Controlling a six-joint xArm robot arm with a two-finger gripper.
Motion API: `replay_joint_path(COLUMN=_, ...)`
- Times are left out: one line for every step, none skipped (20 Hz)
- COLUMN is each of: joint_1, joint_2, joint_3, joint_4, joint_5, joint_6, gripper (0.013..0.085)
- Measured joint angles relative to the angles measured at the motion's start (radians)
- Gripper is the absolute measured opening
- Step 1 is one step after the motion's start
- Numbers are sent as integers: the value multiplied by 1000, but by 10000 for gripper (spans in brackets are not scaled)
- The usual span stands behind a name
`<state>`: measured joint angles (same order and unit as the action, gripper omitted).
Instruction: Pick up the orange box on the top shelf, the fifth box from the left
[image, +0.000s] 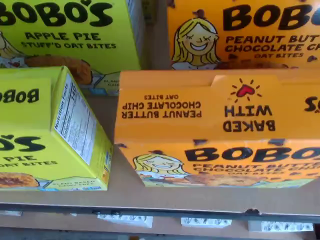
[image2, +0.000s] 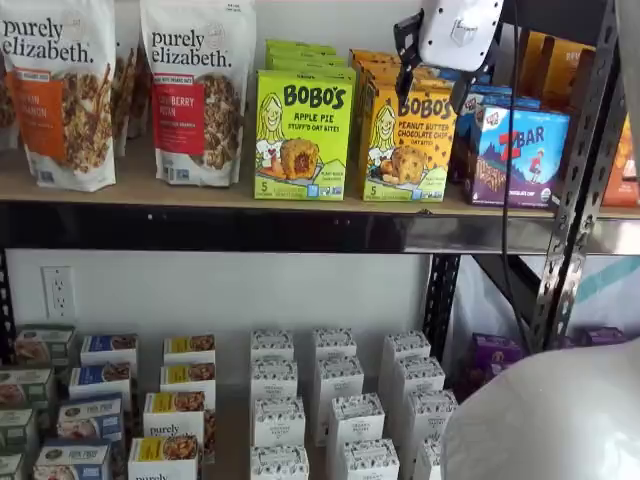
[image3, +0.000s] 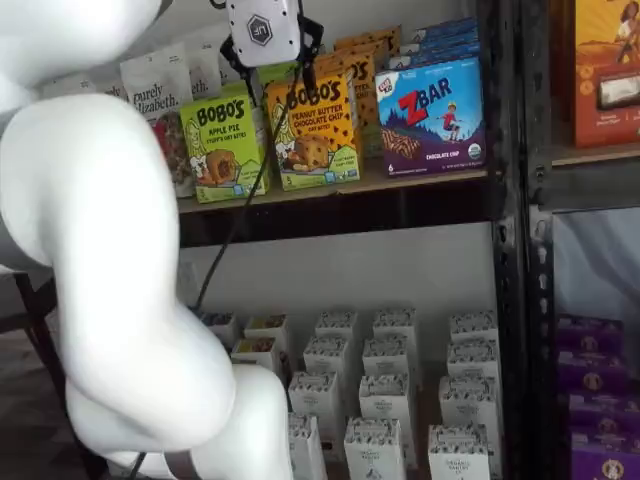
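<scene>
Orange box (image: 215, 127): right end cut off by the wrist view's edge. In a shelf view the tool (image2: 432, 78) overlaps its upper corners (fingertip contact unclear). White arm (image3: 110, 300) hides part of the granola bags (image3: 165, 110) left of it in one shelf view.

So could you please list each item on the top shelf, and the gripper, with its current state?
gripper: open, fingers above the orange box, not holding it.
orange box: upright on the top shelf, front of its row, not lifted.
green box: upright, left of the orange box.
blue box: upright, right of the orange box.
granola bags: standing.
</scene>
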<state>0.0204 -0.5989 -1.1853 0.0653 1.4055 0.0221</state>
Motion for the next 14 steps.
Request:
replay_joint_path(joint_1=-2, joint_2=-4, joint_3=8, joint_4=2, joint_5=-9, joint_6=-3, gripper=850)
replay_joint_path(joint_1=-3, joint_2=-6, joint_3=14, joint_4=2, joint_5=-17, joint_6=-5, gripper=850)
replay_joint_path(joint_1=-5, joint_2=-9, joint_3=20, joint_4=5, joint_5=-25, joint_6=-7, gripper=850)
replay_joint_path(joint_1=-5, joint_2=-9, joint_3=22, joint_4=4, joint_5=-29, joint_6=-7, gripper=850)
replay_joint_path(joint_1=-3, joint_2=-5, joint_3=21, joint_4=0, joint_5=-28, joint_6=-5, gripper=850)
replay_joint_path(joint_1=-2, joint_2=-1, joint_3=19, joint_4=-2, joint_5=-26, joint_6=-3, gripper=850)
replay_joint_path(joint_1=1, joint_2=5, joint_3=15, joint_4=-7, joint_5=-21, joint_6=0, gripper=850)
replay_joint_path(joint_1=3, joint_2=10, joint_3=12, joint_4=-10, joint_5=-20, joint_6=3, gripper=850)
replay_joint_path(joint_1=6, joint_2=15, joint_3=10, joint_4=-12, joint_5=-21, joint_6=6, gripper=850)
replay_joint_path(joint_1=8, joint_2=18, joint_3=10, joint_4=-13, joint_5=-29, joint_6=8, gripper=850)
replay_joint_path(joint_1=10, joint_2=22, joint_3=11, joint_4=-13, joint_5=-38, joint_6=9, gripper=850)
replay_joint_path(joint_1=11, joint_2=25, joint_3=10, joint_4=-13, joint_5=-43, joint_6=10, gripper=850)
replay_joint_path(joint_1=13, joint_2=28, joint_3=9, joint_4=-13, joint_5=-48, joint_6=11, gripper=850)
replay_joint_path(joint_1=14, joint_2=31, joint_3=7, joint_4=-12, joint_5=-51, joint_6=12, gripper=850)
